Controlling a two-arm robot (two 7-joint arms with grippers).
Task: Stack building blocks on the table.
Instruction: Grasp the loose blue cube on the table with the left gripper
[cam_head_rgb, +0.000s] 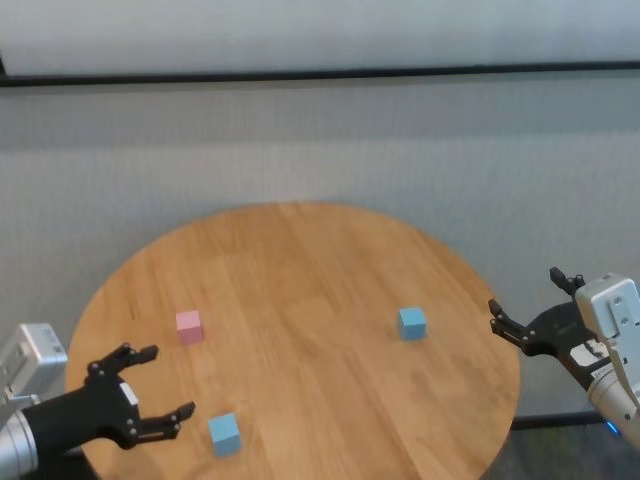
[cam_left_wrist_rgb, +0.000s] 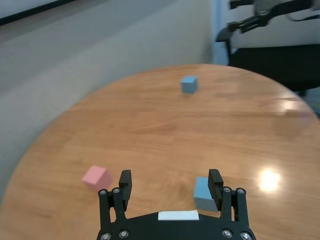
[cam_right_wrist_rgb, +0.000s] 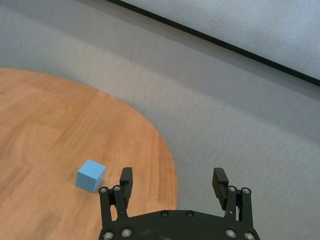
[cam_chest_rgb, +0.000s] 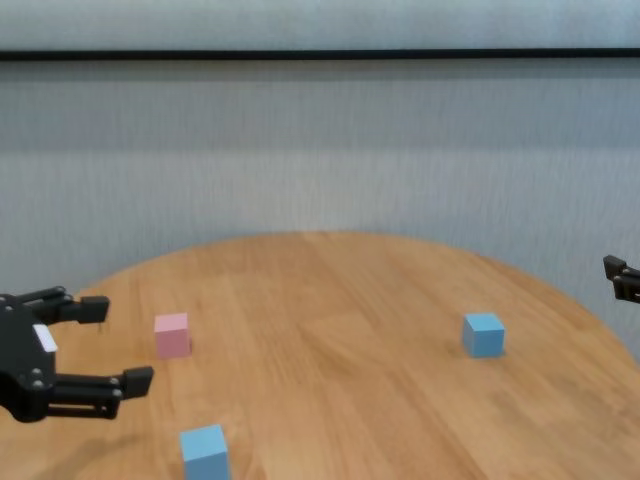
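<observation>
We see the left gripper (cam_head_rgb: 155, 385) agape and empty at the table's (cam_head_rgb: 300, 300) 8 o'clock; the right gripper (cam_head_rgb: 532, 304) agape, empty, at 3 o'clock.

You see a worktop (cam_head_rgb: 300, 300) of light brown wood with plank grain running across it. One block (cam_head_rgb: 189, 326) is pale pink. Two blocks are light blue: the near one (cam_head_rgb: 224, 433) and the right one (cam_head_rgb: 411, 322), each with a slightly darker shaded side. Your left end effector (cam_head_rgb: 150, 385) is matte black, on a black wrist with a silver-grey housing behind it. Your right end effector (cam_head_rgb: 530, 310) is black too, mounted on a light grey body. The wall behind is grey with a dark horizontal stripe.
</observation>
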